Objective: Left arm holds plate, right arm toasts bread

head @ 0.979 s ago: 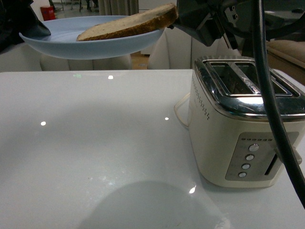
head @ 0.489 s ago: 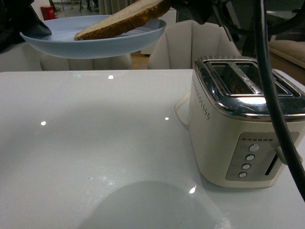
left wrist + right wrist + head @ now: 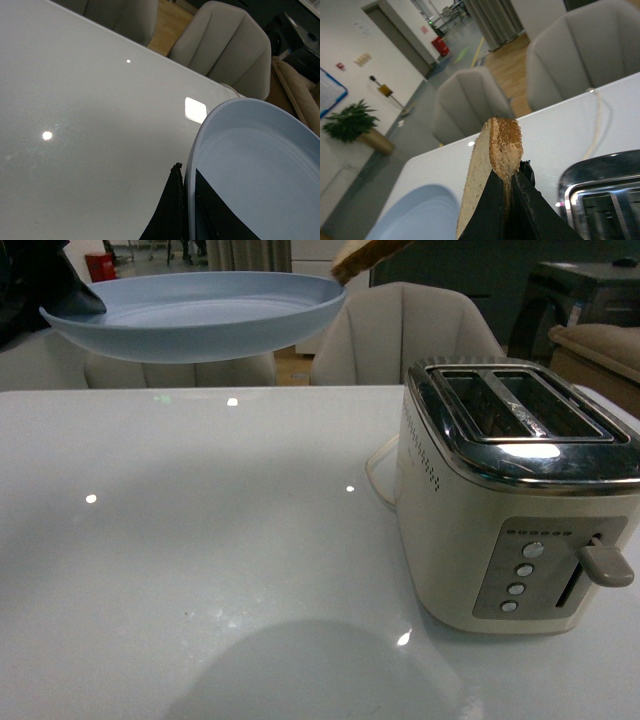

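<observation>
Round pale blue plate, up in the air, nearly flat, light brown bread with darker crust, up over the plate's rim

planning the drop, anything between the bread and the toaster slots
Nothing. In the front view only open air, with a chair behind, separates the bread from the toaster slots.

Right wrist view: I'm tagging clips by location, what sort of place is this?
Probably an office or lab common area: a corridor with a red bin, a potted plant, and padded chairs at a white table.
</observation>
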`<control>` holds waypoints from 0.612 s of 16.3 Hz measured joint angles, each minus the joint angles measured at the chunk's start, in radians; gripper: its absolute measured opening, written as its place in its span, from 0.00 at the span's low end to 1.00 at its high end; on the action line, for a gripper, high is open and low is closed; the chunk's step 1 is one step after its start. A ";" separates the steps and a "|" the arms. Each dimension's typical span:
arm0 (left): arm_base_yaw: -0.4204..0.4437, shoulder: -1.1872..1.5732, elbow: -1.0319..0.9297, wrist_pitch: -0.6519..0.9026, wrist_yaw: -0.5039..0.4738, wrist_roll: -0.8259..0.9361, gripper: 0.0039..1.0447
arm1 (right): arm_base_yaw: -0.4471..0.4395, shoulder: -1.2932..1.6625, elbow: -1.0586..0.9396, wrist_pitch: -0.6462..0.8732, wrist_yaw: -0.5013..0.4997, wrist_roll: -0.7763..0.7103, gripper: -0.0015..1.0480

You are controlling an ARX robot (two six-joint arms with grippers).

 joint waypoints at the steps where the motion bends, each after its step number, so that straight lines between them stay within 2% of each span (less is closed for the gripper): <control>1: 0.000 0.000 0.000 0.000 0.000 0.000 0.03 | -0.014 -0.014 -0.016 -0.003 0.007 -0.037 0.03; 4: 0.000 0.000 0.000 0.000 0.000 0.000 0.03 | -0.044 -0.038 -0.091 -0.030 0.051 -0.215 0.03; 5: 0.000 0.000 0.000 0.000 0.000 0.000 0.03 | -0.051 -0.051 -0.096 -0.113 0.044 -0.248 0.03; 7: 0.000 0.000 0.000 0.000 0.000 0.000 0.03 | -0.059 -0.093 -0.100 -0.182 0.016 -0.276 0.03; 10: 0.000 0.000 0.001 0.001 0.000 0.000 0.03 | -0.070 -0.132 -0.101 -0.175 0.010 -0.291 0.03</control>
